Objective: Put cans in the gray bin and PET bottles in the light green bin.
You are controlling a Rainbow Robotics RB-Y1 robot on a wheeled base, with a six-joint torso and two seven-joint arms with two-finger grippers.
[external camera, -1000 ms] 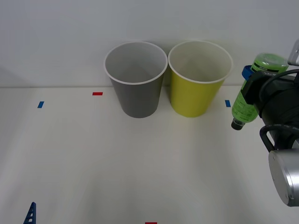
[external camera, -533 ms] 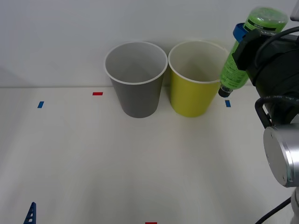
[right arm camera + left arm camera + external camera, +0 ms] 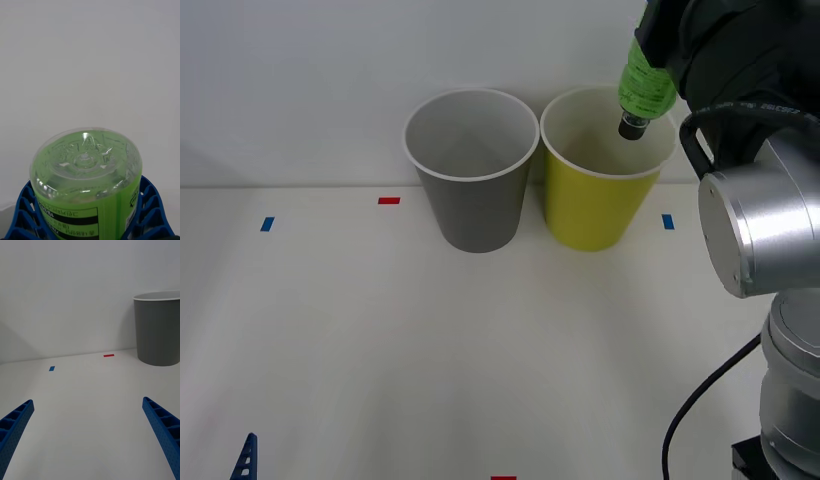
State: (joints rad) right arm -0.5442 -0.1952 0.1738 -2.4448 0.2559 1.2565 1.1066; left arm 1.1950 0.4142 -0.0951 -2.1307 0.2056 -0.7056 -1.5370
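The right gripper (image 3: 88, 221) is mostly hidden behind its own dark arm in the front view. Its blue fingers (image 3: 22, 213) hug the PET bottle (image 3: 645, 85) on both sides. The bottle is clear with a bright green label and hangs with its black cap down, over the open mouth of the light green bin (image 3: 605, 170). The gray bin (image 3: 472, 175) stands just beside it. The left gripper (image 3: 90, 438) waits low over the white table (image 3: 430, 350), fingers spread wide.
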